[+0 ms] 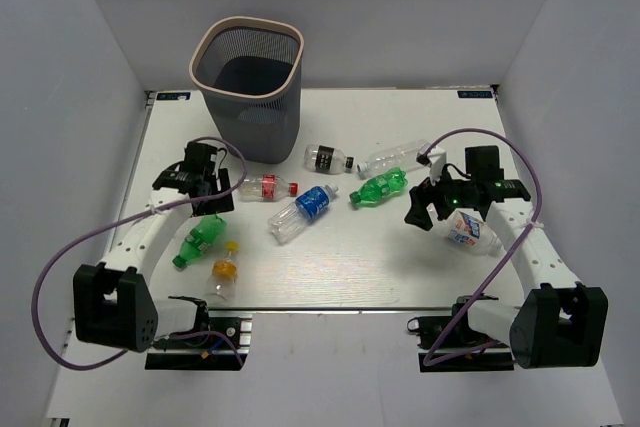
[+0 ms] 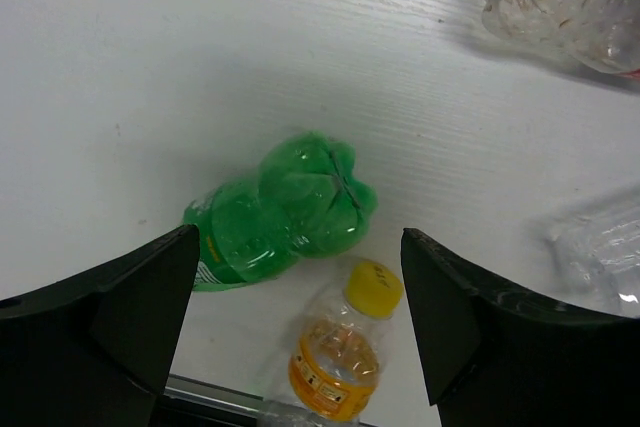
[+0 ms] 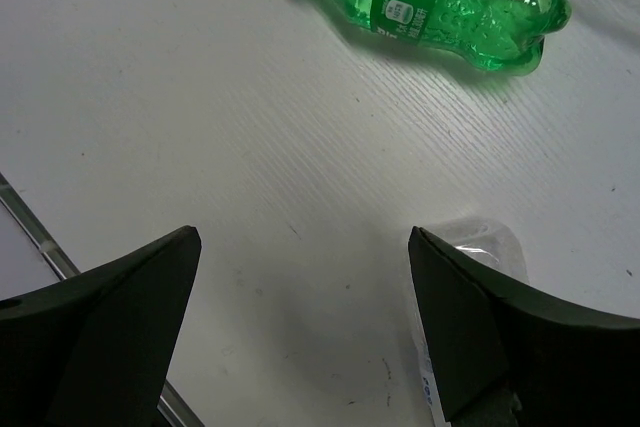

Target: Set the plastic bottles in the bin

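- The bin (image 1: 250,119), dark mesh with a pale rim, stands upright at the far left-centre of the white worktop (image 1: 350,262)
- Eight plastic bottles lie on their sides on the worktop, all outside the bin
- Closest to the bin, just right of its foot, is the black-labelled bottle (image 1: 328,158); a clear bottle (image 1: 393,156) lies beside it, further right
- Nearer the arms, the red-labelled bottle (image 1: 268,187), the blue-labelled bottle (image 1: 303,211) and the right-side green bottle (image 1: 379,187) are spread across the middle, near one another
- At the near left, the left-side green bottle (image 1: 200,239) and the yellow-capped bottle (image 1: 224,269), which has an orange label, lie just beside each other
- At the near right, the white-labelled bottle (image 1: 468,232) lies partly under the right arm
- The left hand (image 1: 205,187) is over the worktop between the red-labelled bottle and the left-side green bottle, its jaws spread wide and holding nothing
- In the left wrist view, the base of the left-side green bottle and the yellow cap show in the gap between the fingers
- The right hand (image 1: 430,213) sits between the right-side green bottle and the white-labelled bottle, jaws wide apart and empty
- In the right wrist view there is bare worktop between the fingers; the right-side green bottle lies further off, and the end of a clear bottle is just beside one finger
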{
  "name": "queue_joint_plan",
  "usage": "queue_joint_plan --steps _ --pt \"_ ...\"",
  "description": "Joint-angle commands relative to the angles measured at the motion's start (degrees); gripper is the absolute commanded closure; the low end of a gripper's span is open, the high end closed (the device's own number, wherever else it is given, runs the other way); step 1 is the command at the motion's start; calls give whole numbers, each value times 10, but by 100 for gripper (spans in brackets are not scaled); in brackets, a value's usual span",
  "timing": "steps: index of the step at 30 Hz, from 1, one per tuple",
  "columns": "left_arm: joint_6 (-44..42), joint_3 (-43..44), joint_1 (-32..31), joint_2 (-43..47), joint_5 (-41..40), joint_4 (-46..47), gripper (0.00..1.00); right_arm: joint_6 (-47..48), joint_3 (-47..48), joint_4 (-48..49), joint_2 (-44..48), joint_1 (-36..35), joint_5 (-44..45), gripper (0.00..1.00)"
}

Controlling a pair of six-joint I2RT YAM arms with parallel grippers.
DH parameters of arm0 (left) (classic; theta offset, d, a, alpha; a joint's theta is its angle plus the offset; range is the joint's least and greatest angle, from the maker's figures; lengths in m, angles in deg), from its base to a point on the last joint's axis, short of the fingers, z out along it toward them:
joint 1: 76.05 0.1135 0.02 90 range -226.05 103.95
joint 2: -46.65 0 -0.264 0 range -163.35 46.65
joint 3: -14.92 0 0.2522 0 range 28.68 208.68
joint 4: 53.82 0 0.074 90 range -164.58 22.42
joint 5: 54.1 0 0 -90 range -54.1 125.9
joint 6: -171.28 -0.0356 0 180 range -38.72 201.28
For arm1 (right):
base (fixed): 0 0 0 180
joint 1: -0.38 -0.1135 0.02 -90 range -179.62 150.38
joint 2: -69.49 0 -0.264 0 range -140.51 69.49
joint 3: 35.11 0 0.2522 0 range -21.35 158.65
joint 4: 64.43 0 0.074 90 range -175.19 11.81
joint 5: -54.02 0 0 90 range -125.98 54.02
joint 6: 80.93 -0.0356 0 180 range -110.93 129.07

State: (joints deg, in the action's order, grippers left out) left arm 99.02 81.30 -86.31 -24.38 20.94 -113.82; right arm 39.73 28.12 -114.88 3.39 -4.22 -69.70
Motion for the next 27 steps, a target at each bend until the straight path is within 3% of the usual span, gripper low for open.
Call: queue_joint_plan --steps 1,6,11,18,27 --pt "-48 48 -3 -28 -36 -26 8 12 -9 10 7 0 -14 10" --pt "-128 64 -3 -102 6 -54 8 10 -10 13 7 1 -11 10" --pt "-184 57 -8 -107 71 -41 8 12 -11 15 7 1 -8 10" --pt "-195 37 -8 -145 47 -16 8 11 -3 15 1 1 -7 10" --pt "-184 26 -13 -200 -8 1 16 12 3 14 1 1 -6 10"
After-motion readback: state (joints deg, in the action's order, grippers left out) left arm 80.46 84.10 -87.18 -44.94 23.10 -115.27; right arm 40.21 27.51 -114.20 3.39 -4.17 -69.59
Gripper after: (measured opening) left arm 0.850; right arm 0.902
